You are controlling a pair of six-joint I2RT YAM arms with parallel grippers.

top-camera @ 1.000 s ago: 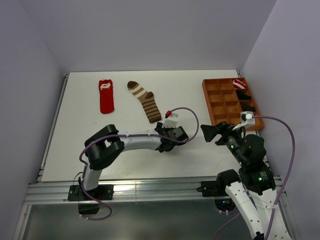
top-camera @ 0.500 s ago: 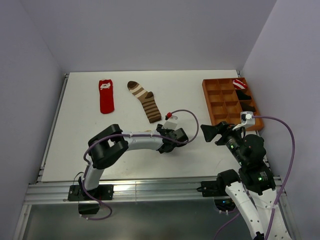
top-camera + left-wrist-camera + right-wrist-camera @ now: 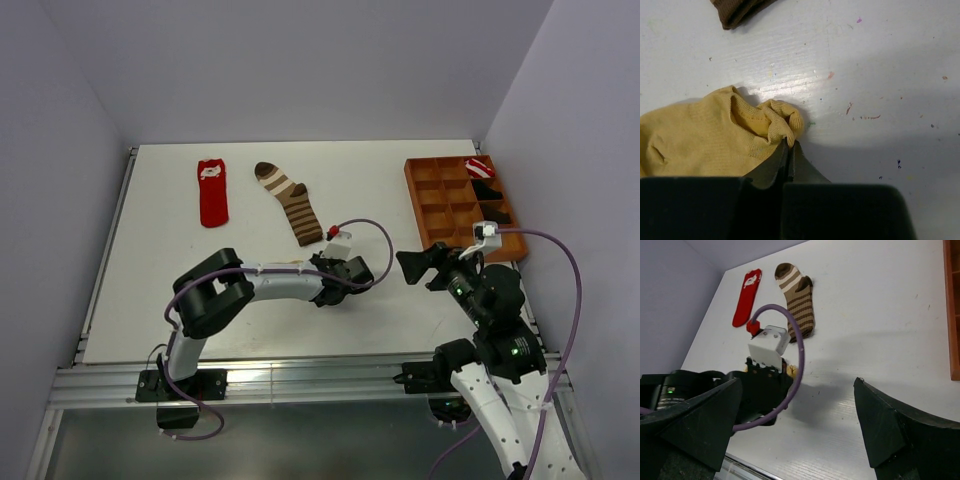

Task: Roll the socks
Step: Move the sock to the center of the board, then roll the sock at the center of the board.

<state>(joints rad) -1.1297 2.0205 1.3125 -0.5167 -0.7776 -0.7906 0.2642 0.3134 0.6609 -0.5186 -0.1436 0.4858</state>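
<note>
Left wrist view: left claw (image 3: 790, 146) clenched on a bunched edge of the mustard-yellow sock (image 3: 700, 145), which lies on the desk (image 3: 880, 75) just robot-side of the brown striped sock (image 3: 740, 10). Cuff or toe, hard to say. Looks like the roll's first turn. Next, that pinch needs folding over the sock's body, tight. Right claw (image 3: 412, 266) gapes wide, off to the striped sock's right; red sock (image 3: 212, 193) lies flat on its left.

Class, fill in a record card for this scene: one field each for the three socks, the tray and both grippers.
Yellow sock: bunched on the table, edge pinched by the left gripper
Red sock: flat, far left, untouched
Striped sock: flat, beside the red sock
Tray: far right, rolled bundles in its right-hand compartments
Left gripper: shut on the yellow sock
Right gripper: open, holding nothing
</note>
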